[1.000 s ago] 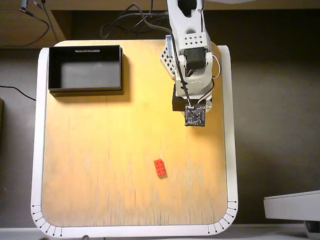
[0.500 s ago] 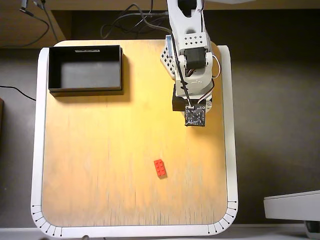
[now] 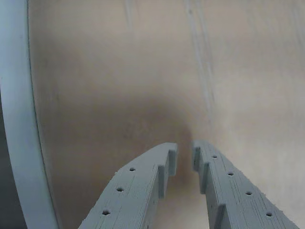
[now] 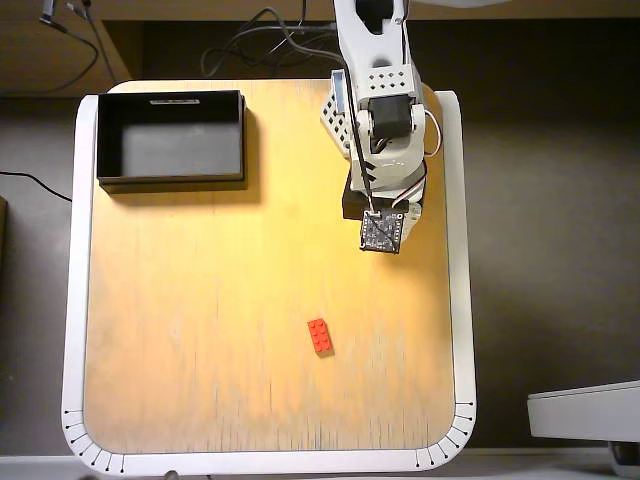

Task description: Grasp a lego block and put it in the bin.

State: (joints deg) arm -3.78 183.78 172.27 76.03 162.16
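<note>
A red lego block (image 4: 321, 336) lies on the wooden table (image 4: 200, 300), right of centre towards the near edge in the overhead view. A black open bin (image 4: 171, 182) stands at the far left corner and looks empty. The arm (image 4: 385, 120) is folded at the far right, well away from the block and the bin. In the overhead view the wrist hides the gripper. In the wrist view the gripper (image 3: 185, 151) hangs over bare wood, its grey jaws nearly together with a thin gap and nothing between them. The block is not in the wrist view.
The table has a white raised rim (image 4: 73, 300), which also shows at the left of the wrist view (image 3: 19, 143). Cables (image 4: 260, 45) lie behind the far edge. A grey-white object (image 4: 585, 410) sits off the table at the lower right.
</note>
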